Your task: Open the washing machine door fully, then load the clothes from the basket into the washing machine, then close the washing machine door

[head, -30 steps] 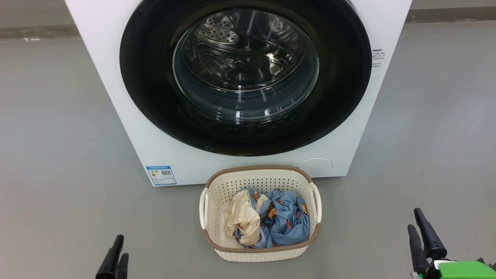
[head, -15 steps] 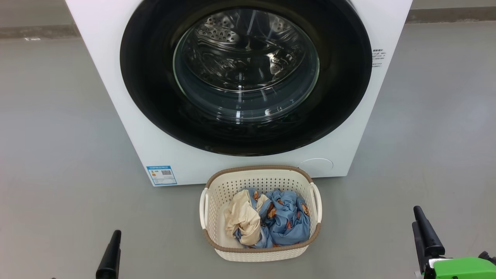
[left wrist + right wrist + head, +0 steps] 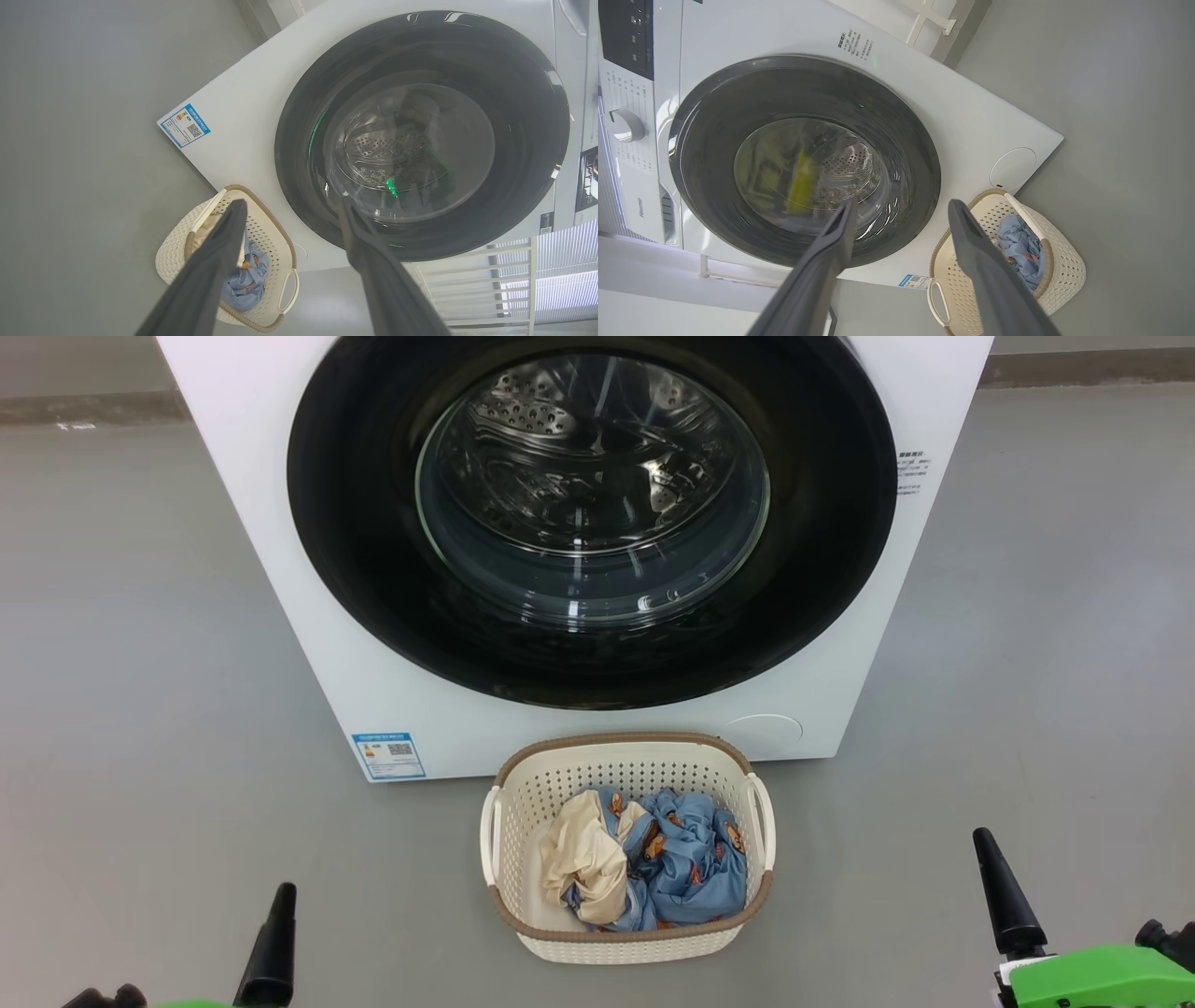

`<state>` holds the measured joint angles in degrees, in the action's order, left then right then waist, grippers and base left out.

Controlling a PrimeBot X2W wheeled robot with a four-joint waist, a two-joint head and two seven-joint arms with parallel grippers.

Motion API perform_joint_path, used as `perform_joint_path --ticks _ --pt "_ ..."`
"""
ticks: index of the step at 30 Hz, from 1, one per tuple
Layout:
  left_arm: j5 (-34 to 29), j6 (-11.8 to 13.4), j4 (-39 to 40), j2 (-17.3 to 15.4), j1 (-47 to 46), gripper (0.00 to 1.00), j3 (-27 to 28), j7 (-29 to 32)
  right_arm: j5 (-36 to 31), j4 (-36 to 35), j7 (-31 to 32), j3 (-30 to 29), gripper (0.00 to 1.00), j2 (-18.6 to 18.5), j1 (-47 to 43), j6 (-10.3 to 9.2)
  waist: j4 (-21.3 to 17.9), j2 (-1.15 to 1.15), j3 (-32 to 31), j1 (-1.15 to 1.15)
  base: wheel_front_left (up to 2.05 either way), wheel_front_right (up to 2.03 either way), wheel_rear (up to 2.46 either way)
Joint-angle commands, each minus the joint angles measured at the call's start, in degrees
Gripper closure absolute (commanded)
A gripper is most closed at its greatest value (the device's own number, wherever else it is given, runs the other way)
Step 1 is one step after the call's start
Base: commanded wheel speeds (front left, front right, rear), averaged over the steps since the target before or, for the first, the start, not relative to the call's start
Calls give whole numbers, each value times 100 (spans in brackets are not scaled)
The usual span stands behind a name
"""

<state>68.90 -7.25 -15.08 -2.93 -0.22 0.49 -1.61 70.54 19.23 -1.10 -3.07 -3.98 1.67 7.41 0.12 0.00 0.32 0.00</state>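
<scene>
Starting on opening, with left claw [image 3: 292, 205] and right claw [image 3: 901, 205] spread empty, I must next hook the shut washing machine door [image 3: 593, 513].

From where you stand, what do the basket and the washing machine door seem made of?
The basket seems matt cream plastic, with punched holes and a brown woven-look rim. The washing machine door has a glossy black ring, probably plastic, around a clear window, likely glass: it mirrors light streaks.

Glossy black door ring [image 3: 355, 569] — perforated plastic basket [image 3: 616, 775], soft cloth [image 3: 691, 868].
</scene>
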Motion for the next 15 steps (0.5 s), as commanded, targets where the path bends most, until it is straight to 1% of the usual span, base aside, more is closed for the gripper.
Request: perform_joint_path --ticks 1,15 --pt "-193 -8 184 -128 -143 0 65 -74 -197 -166 -66 97 0 -118 204 3 0 0 2 0 0 0 0" --pt "-1322 -11 261 -148 -144 0 38 -293 -1191 -136 -295 300 0 -189 226 4 11 0 8 0 0 0 0"
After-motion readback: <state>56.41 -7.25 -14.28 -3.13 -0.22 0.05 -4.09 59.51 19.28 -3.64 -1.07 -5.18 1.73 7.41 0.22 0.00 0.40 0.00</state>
